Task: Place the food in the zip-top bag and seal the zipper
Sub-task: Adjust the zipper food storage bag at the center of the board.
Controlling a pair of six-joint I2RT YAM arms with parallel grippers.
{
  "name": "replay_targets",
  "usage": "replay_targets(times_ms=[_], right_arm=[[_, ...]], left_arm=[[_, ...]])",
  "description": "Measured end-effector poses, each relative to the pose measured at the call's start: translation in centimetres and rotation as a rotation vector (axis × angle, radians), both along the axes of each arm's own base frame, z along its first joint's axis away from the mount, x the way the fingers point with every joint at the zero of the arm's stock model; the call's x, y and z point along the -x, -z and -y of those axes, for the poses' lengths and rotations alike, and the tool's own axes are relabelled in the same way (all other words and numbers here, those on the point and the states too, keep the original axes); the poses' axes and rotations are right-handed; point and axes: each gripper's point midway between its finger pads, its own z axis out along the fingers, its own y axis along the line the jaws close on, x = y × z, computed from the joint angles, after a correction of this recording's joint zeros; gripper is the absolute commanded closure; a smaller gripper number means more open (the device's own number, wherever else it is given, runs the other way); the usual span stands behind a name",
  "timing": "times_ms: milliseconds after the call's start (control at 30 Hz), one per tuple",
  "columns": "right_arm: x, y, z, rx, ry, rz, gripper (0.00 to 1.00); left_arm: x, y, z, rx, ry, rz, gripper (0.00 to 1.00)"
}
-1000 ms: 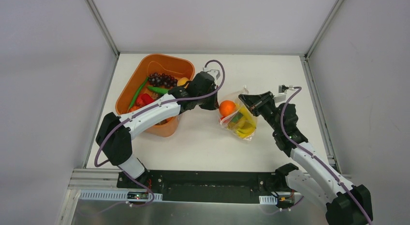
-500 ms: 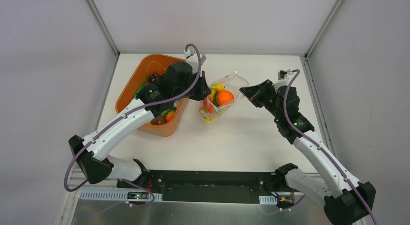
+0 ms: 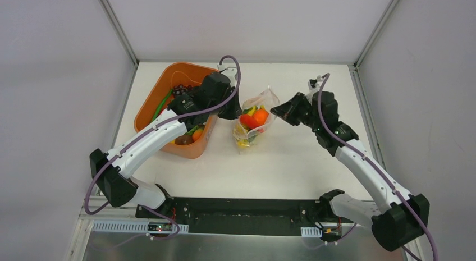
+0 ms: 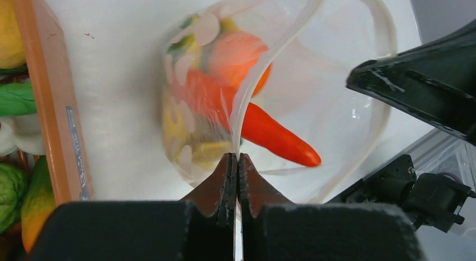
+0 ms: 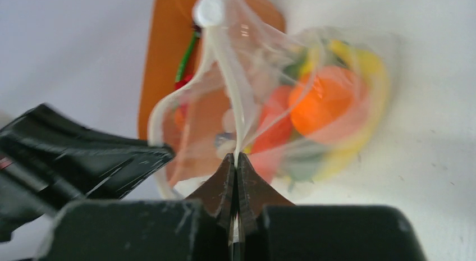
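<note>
You hold the zip-top bag (image 3: 253,118) pinched at both sides of its mouth.
Your left gripper (image 4: 236,155) and right gripper (image 5: 236,155) each have jaws clamped together on the zipper (image 4: 236,132); the food (image 4: 275,134) sits inside, between them.

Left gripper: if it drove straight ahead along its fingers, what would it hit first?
The left gripper, shut on the zipper, points into the zip-top bag; it would likely meet the red-orange food inside first, though depth is unclear.
</note>
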Motion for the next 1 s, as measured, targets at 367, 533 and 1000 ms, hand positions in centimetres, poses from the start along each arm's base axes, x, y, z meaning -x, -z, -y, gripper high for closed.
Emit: replay_targets(times_ms=[367,533,1000], right_arm=[[-0.4,-0.3,-0.6,-0.032,-0.020,0.033,1.00],[-0.2,1.8,-1.2,-0.037,-0.037,-0.061,1.00],[0.9,-1.6,-0.7,-0.092,-0.041,0.046,1.00]], left_arm=[[0.5,-0.5,-0.3,0.016,-0.003,-0.004,1.00],[0.5,0.1,-0.3,0.004,-0.003,-0.019,1.00],[0.0,0.8,-1.4,-0.020,-0.042,-0.024,0.45]])
